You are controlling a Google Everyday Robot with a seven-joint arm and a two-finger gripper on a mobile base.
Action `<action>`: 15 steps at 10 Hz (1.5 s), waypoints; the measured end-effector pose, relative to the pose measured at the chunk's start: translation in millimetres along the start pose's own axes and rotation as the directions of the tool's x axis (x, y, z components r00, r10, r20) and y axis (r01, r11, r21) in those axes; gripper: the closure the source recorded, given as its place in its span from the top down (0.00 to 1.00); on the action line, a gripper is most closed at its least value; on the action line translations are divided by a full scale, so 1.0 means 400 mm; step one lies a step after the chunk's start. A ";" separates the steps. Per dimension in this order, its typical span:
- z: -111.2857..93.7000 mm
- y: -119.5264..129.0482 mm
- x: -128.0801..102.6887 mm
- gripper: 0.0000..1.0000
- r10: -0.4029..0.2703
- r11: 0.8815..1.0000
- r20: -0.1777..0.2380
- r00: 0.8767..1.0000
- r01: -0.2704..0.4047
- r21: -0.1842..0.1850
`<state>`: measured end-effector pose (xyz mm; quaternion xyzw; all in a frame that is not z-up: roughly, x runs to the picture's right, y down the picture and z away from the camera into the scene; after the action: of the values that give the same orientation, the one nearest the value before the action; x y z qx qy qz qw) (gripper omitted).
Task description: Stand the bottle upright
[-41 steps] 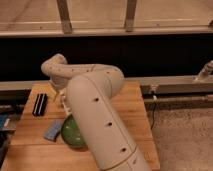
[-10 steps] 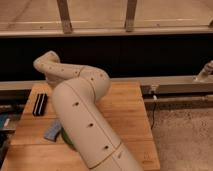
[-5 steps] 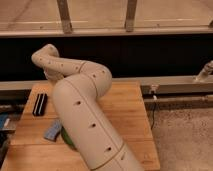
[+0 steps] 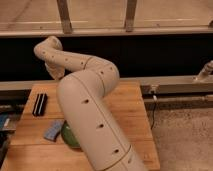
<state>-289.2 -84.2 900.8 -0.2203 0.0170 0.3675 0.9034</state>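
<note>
The bottle does not show in the camera view; it is either hidden behind my arm or out of view. My large white arm (image 4: 90,115) rises from the bottom middle, bends at an elbow, reaches back left and folds down over the back left of the wooden table (image 4: 131,111). My gripper is partly hidden behind the arm's own links, somewhere near that back left part of the table.
A black oblong object (image 4: 39,104) lies at the table's left edge. A blue-grey flat item (image 4: 53,130) and a green bowl (image 4: 69,137) sit at the front left, partly behind my arm. A dark wall and a metal rail run behind the table. Gravel floor lies to the right.
The arm's upper links have risen a little, and the arm still covers part of the table's middle. The black object, blue-grey item and bowl have not moved.
</note>
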 end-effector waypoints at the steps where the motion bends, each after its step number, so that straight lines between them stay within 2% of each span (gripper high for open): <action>1: -0.005 -0.005 -0.004 0.20 0.003 1.000 0.009 1.000 -0.003 0.000; 10: -0.036 -0.043 -0.046 0.20 0.038 0.999 0.093 0.995 -0.037 -0.014; 15: -0.056 -0.064 -0.046 0.20 0.063 0.998 0.130 0.990 -0.060 -0.020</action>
<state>-282.2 -121.6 894.2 -0.2024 -0.0381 0.4088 0.8891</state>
